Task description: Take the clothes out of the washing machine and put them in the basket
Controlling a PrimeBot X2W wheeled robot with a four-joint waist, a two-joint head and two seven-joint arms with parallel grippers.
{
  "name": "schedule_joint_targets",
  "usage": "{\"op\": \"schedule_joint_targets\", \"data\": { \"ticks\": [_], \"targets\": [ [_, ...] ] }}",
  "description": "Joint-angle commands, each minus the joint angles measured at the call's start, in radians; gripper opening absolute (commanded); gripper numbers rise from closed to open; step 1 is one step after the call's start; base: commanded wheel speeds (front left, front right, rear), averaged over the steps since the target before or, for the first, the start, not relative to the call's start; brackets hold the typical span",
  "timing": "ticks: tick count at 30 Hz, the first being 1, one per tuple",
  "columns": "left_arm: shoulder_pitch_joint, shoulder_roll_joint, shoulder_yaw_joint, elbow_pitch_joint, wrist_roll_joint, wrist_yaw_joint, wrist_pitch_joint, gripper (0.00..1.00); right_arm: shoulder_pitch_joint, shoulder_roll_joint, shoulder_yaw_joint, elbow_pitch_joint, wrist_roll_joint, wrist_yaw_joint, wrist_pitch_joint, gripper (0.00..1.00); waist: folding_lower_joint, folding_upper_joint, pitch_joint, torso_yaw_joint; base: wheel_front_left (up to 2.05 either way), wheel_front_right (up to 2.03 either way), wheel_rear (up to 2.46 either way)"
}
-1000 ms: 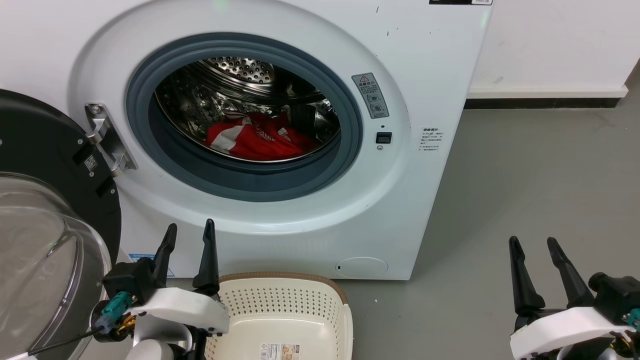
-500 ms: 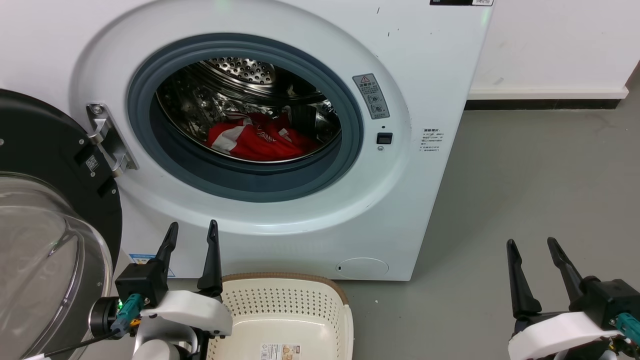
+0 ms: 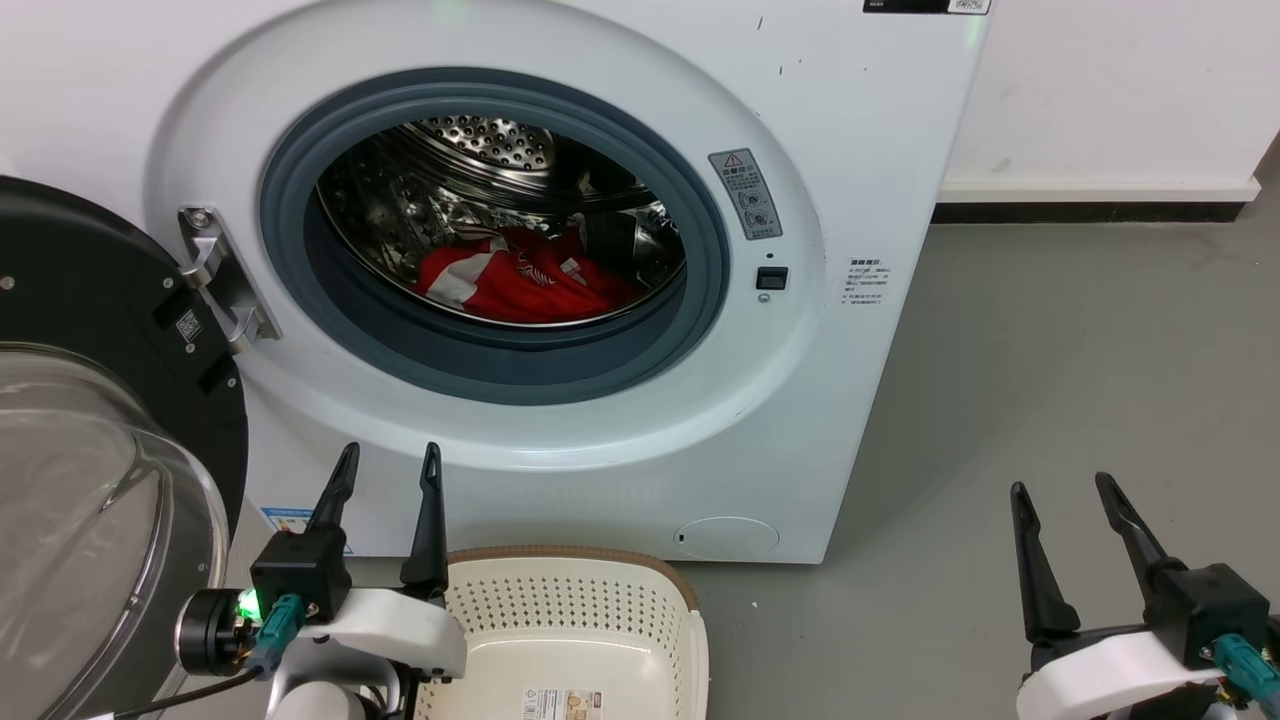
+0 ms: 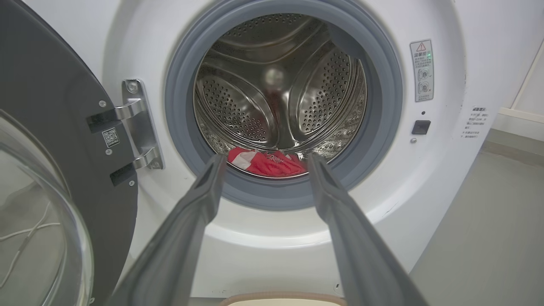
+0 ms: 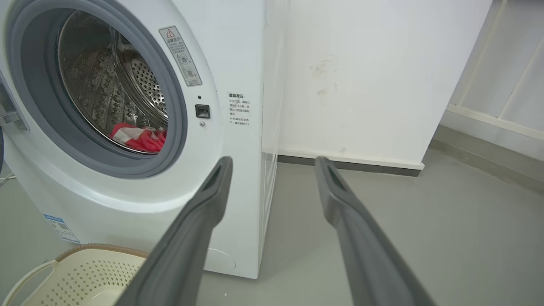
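The red clothes [image 3: 520,280] with white stripes lie on the bottom of the steel drum inside the white washing machine [image 3: 850,150], also seen as clothes [image 4: 265,163] and clothes [image 5: 138,138]. The cream basket [image 3: 570,600] stands on the floor in front of the machine, with nothing in it where it shows; its corner is the basket [image 5: 80,272]. My left gripper [image 3: 390,460] is open beside the basket's left rim, below the porthole, gripper [image 4: 265,159] pointing at the drum. My right gripper [image 3: 1060,488] is open over the floor at the lower right, gripper [image 5: 274,163].
The machine's black-framed glass door [image 3: 90,420] is swung open at the left, close beside my left arm. Grey floor [image 3: 1080,350] stretches to the right of the machine up to a white wall [image 3: 1100,90] with a dark skirting.
The head view has shifted slightly. My left gripper has turned a little at the wrist; my right gripper has turned too. The clothes lie as before.
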Motion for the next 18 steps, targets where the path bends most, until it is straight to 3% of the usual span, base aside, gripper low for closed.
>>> {"op": "schedule_joint_targets", "data": {
  "ticks": [1, 18],
  "targets": [
    [-0.011, -0.001, 0.001, 0.001, 0.02, 0.001, -0.008, 1.0, 0.009, -0.001, -0.001, -0.008, -0.021, 0.0, -0.006, 1.0, 0.0, 0.0, 0.001, 0.001, 0.0, 0.0, 0.0],
    [-0.01, -0.011, 0.016, 0.028, 0.063, -0.009, -0.025, 1.0, 0.012, -0.001, -0.002, -0.007, -0.056, 0.0, -0.025, 1.0, 0.0, 0.0, 0.002, -0.002, 0.0, 0.0, 0.0]
  ]
}}
